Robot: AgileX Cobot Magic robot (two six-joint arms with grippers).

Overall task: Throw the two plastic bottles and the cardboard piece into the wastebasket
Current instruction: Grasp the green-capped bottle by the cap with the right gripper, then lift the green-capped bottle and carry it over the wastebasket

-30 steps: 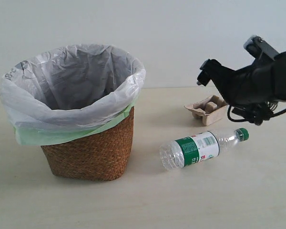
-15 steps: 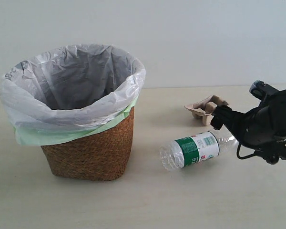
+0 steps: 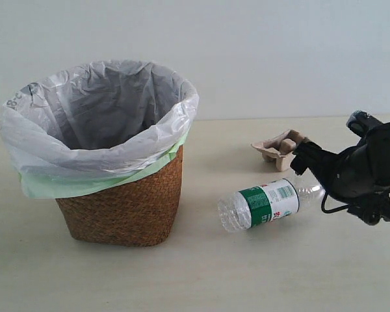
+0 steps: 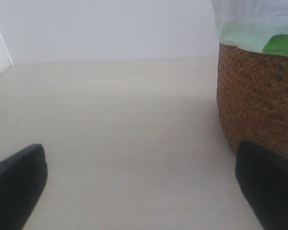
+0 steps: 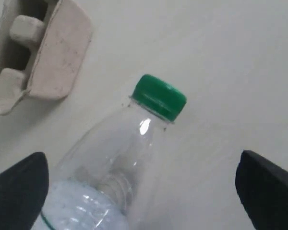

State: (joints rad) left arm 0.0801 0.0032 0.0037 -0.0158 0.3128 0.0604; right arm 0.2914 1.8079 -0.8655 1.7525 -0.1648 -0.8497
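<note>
Gaping wide and empty, the right pincer [image 5: 143,188] straddles the neck of the green-capped bottle [image 5: 134,139], apparently poised to grasp it. It lies sideways on the desk [image 3: 247,273], cardboard piece [image 3: 281,148] just behind, wastebasket [image 3: 127,211] near its base end. The left pincer [image 4: 143,184], likewise spread and empty, sits beside the wastebasket.

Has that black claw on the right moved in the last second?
Yes. The right claw dropped from above the cardboard piece to the capped end of the bottle.

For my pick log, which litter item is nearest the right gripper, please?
The green-capped bottle, its neck before the open right gripper; the cardboard lies farther off.
</note>
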